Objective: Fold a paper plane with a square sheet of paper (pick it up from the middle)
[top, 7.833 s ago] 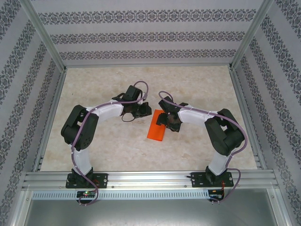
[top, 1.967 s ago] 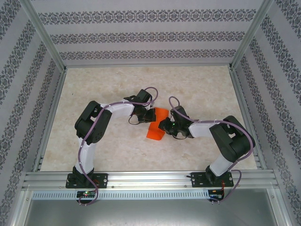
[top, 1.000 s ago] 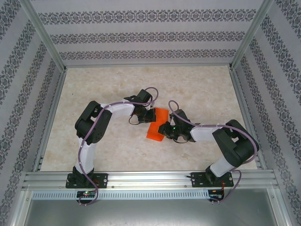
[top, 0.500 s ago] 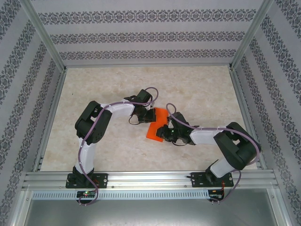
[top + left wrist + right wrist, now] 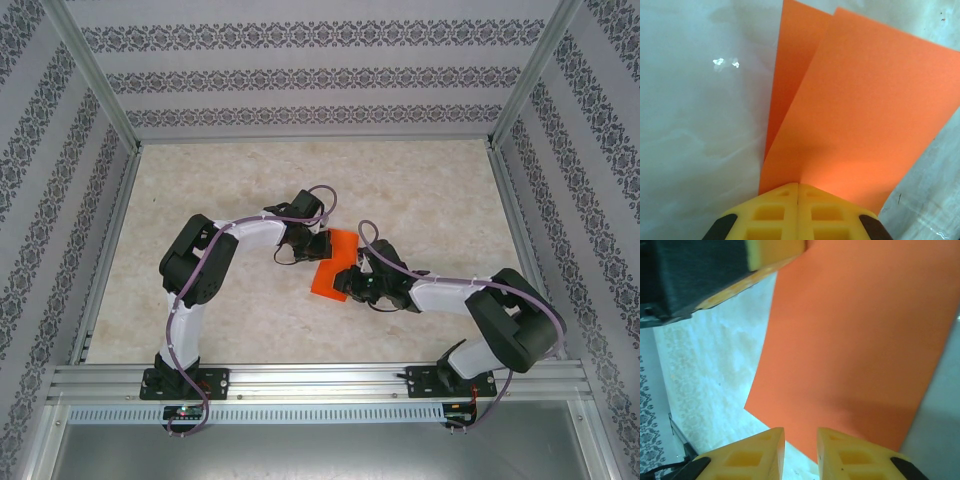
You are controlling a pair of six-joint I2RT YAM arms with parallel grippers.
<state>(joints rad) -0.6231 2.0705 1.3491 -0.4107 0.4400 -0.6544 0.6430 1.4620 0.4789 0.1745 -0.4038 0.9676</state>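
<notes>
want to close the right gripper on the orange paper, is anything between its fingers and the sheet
Nothing visible. The right gripper sits slightly open at the near edge of the orange sheet. The left gripper, shut on the far edge, is clear of that path.

Orange sheet of paper point(image 5: 331, 268) folded in 2 layers, flat on table centre, edges offset

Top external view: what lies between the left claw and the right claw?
The folded orange paper sheet lies between them, seen from the top external camera. The left claw is shut on its far end; the right claw sits at its near edge.
</notes>
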